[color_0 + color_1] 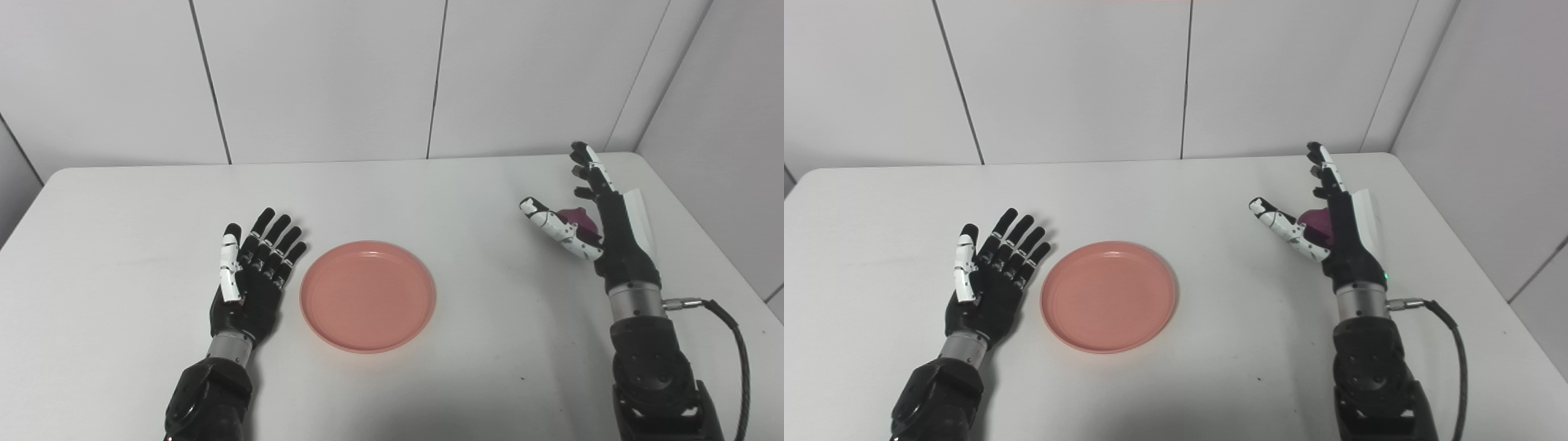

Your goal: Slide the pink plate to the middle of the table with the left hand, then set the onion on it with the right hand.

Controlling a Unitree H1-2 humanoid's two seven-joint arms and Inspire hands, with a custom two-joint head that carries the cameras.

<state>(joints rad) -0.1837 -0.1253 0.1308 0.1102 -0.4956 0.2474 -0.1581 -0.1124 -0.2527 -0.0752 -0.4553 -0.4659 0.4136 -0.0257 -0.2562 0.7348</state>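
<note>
Pink plate (367, 296) sits mid-table; left hand (254, 278) lies spread beside it.
Right hand (591, 229), fingers apart, must next close around the onion (576, 218).

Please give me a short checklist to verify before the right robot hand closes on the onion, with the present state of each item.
1. Pink plate near the middle of the table: ok.
2. Plate holds nothing: ok.
3. Left robot hand open and beside the plate, not on it: ok.
4. Right robot hand open, fingers spread above the onion: ok.
5. Robot hand touching the onion: cannot tell, mostly hidden.
6. Table bare between onion and plate: ok.
</note>
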